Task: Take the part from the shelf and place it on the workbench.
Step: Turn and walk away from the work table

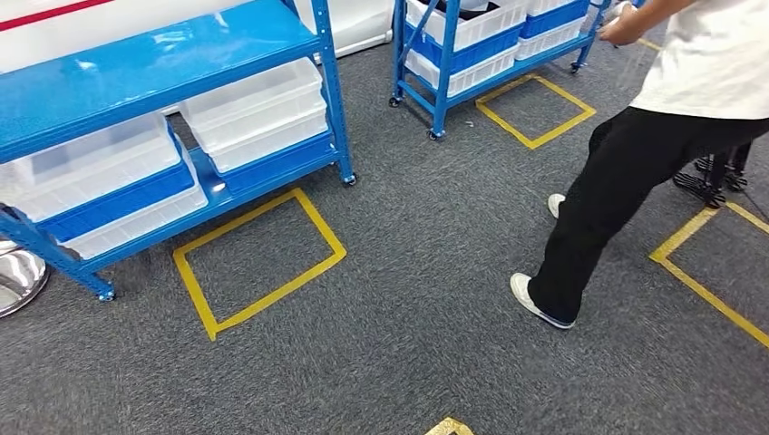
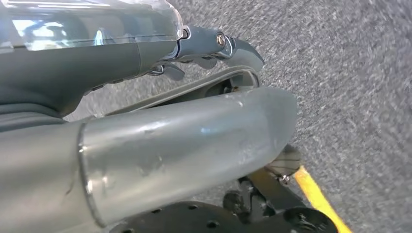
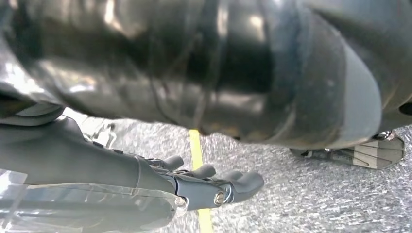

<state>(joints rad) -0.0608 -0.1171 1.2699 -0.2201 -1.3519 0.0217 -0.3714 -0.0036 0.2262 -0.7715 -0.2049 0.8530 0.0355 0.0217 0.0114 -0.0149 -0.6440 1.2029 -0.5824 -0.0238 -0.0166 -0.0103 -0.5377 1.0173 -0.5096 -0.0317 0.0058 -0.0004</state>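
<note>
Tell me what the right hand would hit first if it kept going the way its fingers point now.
Probably the grey carpet. The right hand hangs empty, its fingers aimed over a yellow tape line; depth is unclear.

The robot's left hand (image 2: 204, 46), fingers extended and holding nothing, hangs over grey carpet (image 2: 350, 73) near yellow tape (image 2: 318, 196).
</note>
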